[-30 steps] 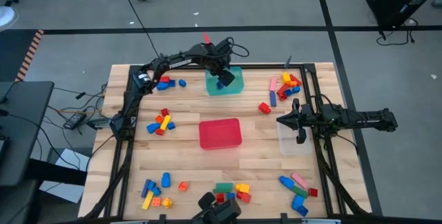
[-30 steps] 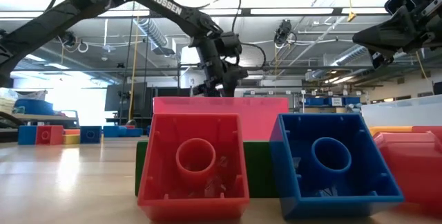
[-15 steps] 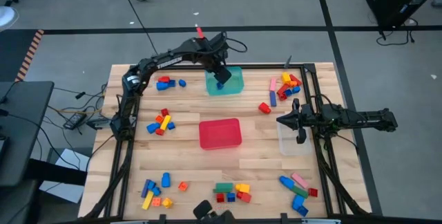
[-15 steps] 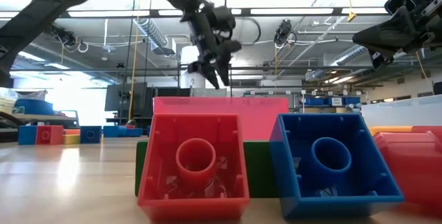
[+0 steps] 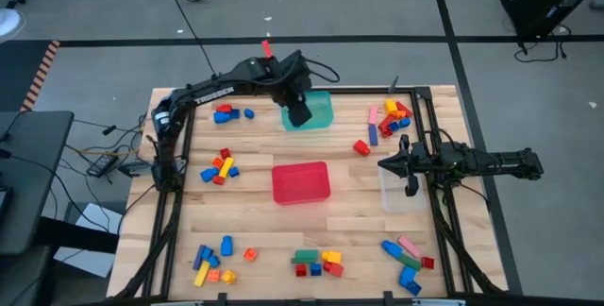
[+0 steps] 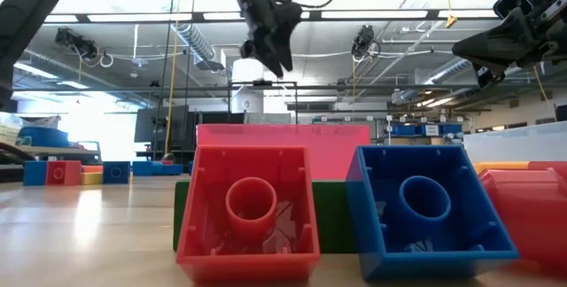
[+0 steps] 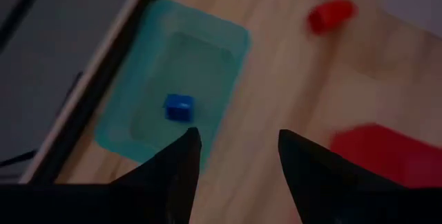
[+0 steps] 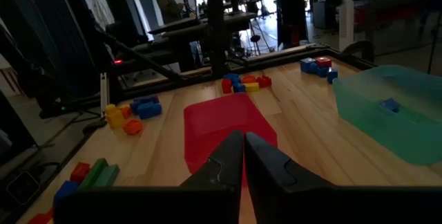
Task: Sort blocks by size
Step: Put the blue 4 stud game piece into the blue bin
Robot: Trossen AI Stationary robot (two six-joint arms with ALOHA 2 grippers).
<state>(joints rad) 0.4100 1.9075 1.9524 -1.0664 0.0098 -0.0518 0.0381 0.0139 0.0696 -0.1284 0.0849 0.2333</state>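
My left gripper (image 5: 299,114) (image 7: 238,137) hangs open above the teal tub (image 5: 323,108), high over the table in the low view (image 6: 267,60), with nothing between its fingers. A small blue block (image 7: 178,106) lies on the bottom of the teal tub (image 7: 207,51). Other blocks lie in loose groups on the table: far left (image 5: 231,113), left (image 5: 220,166), far right (image 5: 392,120), and along the near edge (image 5: 316,263). My right gripper (image 5: 382,164) (image 8: 243,141) waits shut at the right side, pointing level over the table.
A red tub (image 5: 300,181) stands mid-table and a clear tub (image 5: 401,197) under my right arm. A lone red block (image 5: 361,146) lies between the teal and clear tubs. Large red (image 6: 248,212) and blue (image 6: 425,207) blocks fill the low view's foreground.
My left gripper has risen well clear of the teal tub, staying over it and rolling a little. The blue block stays lying in the tub.
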